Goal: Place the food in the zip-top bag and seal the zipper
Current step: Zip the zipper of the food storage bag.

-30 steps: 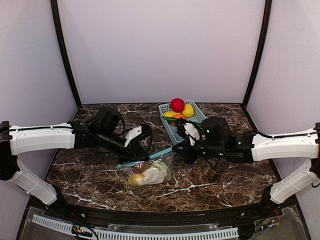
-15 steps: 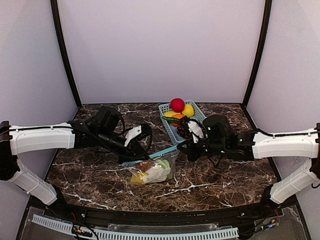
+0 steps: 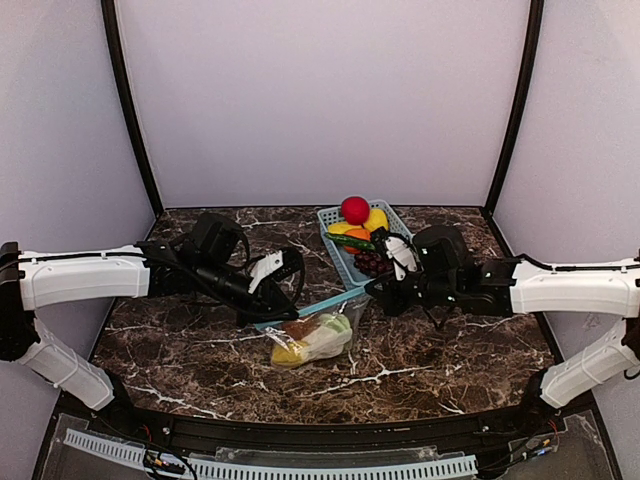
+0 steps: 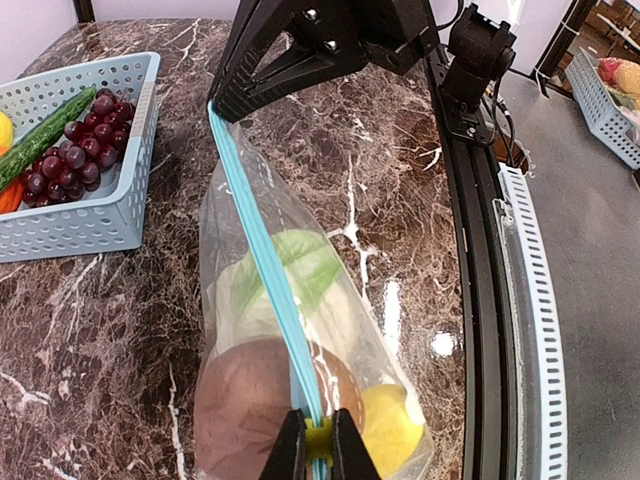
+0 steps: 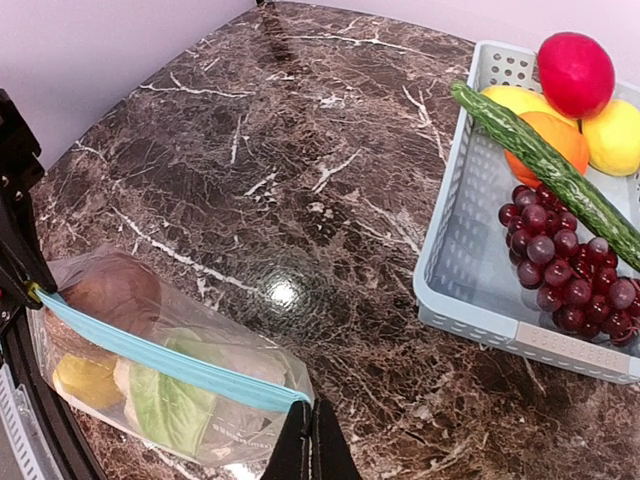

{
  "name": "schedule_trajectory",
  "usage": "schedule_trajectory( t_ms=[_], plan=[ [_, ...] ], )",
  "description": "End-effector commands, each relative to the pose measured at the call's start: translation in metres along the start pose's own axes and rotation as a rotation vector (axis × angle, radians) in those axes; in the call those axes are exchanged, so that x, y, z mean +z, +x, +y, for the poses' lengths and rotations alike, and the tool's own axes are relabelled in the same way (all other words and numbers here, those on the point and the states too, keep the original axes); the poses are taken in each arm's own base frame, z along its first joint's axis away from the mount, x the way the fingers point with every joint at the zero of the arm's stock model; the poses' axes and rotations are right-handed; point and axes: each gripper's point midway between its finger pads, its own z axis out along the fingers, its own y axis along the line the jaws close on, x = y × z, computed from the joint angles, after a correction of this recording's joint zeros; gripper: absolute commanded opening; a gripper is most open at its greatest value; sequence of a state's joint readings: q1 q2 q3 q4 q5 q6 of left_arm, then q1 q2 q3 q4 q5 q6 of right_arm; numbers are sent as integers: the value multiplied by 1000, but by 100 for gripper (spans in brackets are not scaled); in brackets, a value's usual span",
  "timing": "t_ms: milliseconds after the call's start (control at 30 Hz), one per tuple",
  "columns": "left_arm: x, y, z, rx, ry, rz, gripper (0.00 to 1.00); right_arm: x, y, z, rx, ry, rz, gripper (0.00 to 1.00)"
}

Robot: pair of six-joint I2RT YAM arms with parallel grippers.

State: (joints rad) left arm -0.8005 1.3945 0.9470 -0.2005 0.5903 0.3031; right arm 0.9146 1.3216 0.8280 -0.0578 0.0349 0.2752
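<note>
The clear zip-top bag (image 3: 318,338) hangs low over the table between my two grippers, with its light-blue zipper (image 3: 315,305) stretched taut along the top. Inside are the white cauliflower with green leaf (image 4: 290,275), a yellow banana piece (image 4: 390,425) and a brown lump (image 4: 245,410). My left gripper (image 4: 320,452) is shut on the small yellow-green slider at one end of the zipper (image 4: 262,245). My right gripper (image 5: 311,440) is shut on the bag's other top corner, at the end of the zipper (image 5: 160,360).
A light-blue lattice basket (image 3: 335,250) stands at the back, right of centre, close to the right gripper. It holds dark grapes (image 5: 560,265), a cucumber (image 5: 540,165), a red fruit (image 5: 575,70), an orange and yellow fruits. The table's front rail (image 4: 475,250) runs near the bag.
The bag has shifted to the right and a little toward the basket. Only the right gripper moved right with it; both kept their hold on the zipper ends.
</note>
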Motion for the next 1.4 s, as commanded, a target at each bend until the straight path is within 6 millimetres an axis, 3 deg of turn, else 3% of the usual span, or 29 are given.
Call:
schedule_trajectory(
  t_ms=[0, 867, 1000, 1067, 1200, 1367],
  plan=[
    [-7, 15, -15, -42, 57, 55, 1, -10, 2, -55, 50, 221, -6, 0],
    [-6, 18, -14, -42, 51, 65, 1, -23, 8, -86, 94, 282, 21, 0],
    [-7, 14, -15, -49, 60, 57, 1, -24, 12, -67, 56, 176, 55, 0],
    [-7, 9, -17, -68, 71, 41, 1, -28, 14, -46, 34, 55, 74, 0],
    [-9, -12, -26, -189, 141, -32, 1, -46, 17, -6, 4, -166, 110, 0],
    [-13, -38, -39, -371, 248, -112, 1, -68, 23, 23, 40, -324, 186, 0]
  ],
)
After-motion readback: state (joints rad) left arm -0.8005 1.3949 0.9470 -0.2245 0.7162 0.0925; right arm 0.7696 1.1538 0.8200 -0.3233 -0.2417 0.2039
